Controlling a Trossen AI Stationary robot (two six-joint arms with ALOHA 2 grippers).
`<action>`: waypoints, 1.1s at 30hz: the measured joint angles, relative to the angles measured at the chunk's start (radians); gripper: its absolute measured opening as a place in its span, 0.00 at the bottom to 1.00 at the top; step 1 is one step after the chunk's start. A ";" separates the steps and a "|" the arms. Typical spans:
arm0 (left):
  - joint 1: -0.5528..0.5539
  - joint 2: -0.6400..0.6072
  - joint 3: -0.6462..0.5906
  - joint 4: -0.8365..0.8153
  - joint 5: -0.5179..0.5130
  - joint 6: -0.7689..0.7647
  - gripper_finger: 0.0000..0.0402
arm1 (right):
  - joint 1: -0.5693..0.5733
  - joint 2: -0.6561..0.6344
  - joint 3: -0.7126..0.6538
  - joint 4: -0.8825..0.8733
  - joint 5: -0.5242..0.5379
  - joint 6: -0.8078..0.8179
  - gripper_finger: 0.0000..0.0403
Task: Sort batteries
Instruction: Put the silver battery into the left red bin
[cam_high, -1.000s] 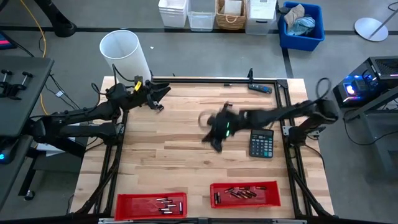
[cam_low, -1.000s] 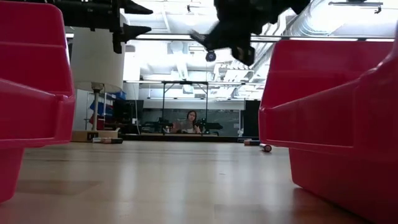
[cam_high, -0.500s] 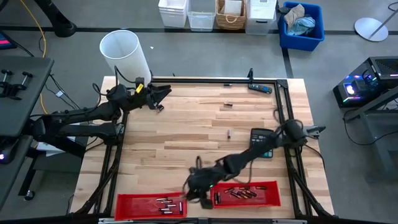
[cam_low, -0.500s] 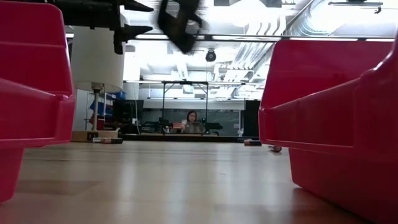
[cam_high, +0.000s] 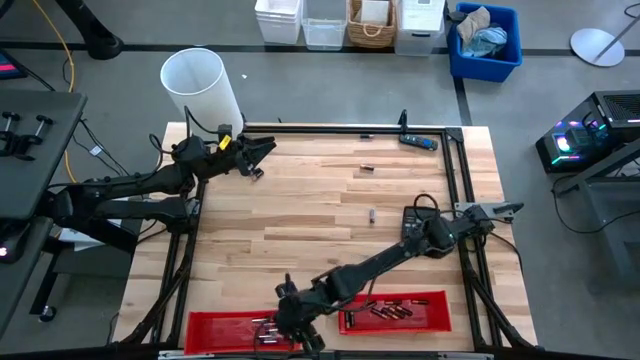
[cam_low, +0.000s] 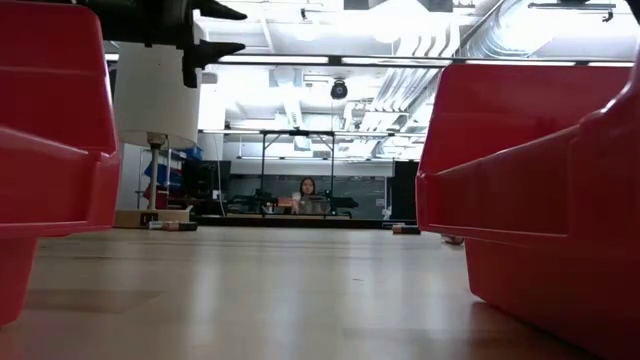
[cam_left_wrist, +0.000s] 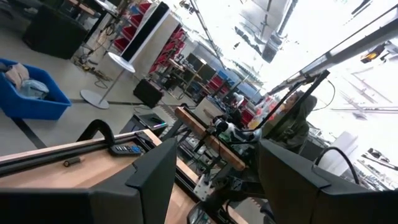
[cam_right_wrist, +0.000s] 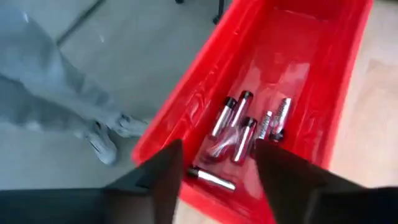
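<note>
Several batteries (cam_right_wrist: 244, 129) lie on the floor of the left red bin (cam_right_wrist: 205, 81), one of them (cam_right_wrist: 211, 178) close to my right gripper's fingers. My right gripper (cam_right_wrist: 217, 186) hangs open above this bin (cam_high: 205, 330) at the table's near edge, its arm stretched across from the right (cam_high: 292, 322). More batteries (cam_high: 390, 311) lie in the right red bin (cam_high: 440, 298). Four loose batteries (cam_high: 367, 168) (cam_high: 372, 213) rest on the wood. My left gripper (cam_high: 258, 153) waits open and raised at the far left corner (cam_left_wrist: 214, 180).
A black calculator (cam_high: 412, 222) lies partly under the right arm. A blue-and-black tool (cam_high: 420, 142) sits at the far edge. A white tube (cam_high: 200, 82) stands beyond the far left corner. The bins' walls (cam_low: 50, 120) (cam_low: 540, 170) flank the low view; a person (cam_low: 307, 190) sits far behind.
My right gripper has swept from the table's middle toward the near edge and left, passing the right bin and ending over the left red bin. A loose battery near the table's middle has rolled slightly toward the right edge.
</note>
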 joint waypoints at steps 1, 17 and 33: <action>0.000 0.000 0.000 0.000 0.000 0.000 0.51 | 0.003 0.000 0.031 -0.046 0.017 -0.031 0.50; 0.023 0.000 0.000 -0.005 0.013 -0.033 0.51 | -0.261 -0.500 -0.683 -0.324 0.306 0.194 0.60; 0.029 0.000 0.000 -0.008 0.015 -0.050 0.51 | -0.590 -0.727 -1.131 -0.205 0.223 1.194 0.54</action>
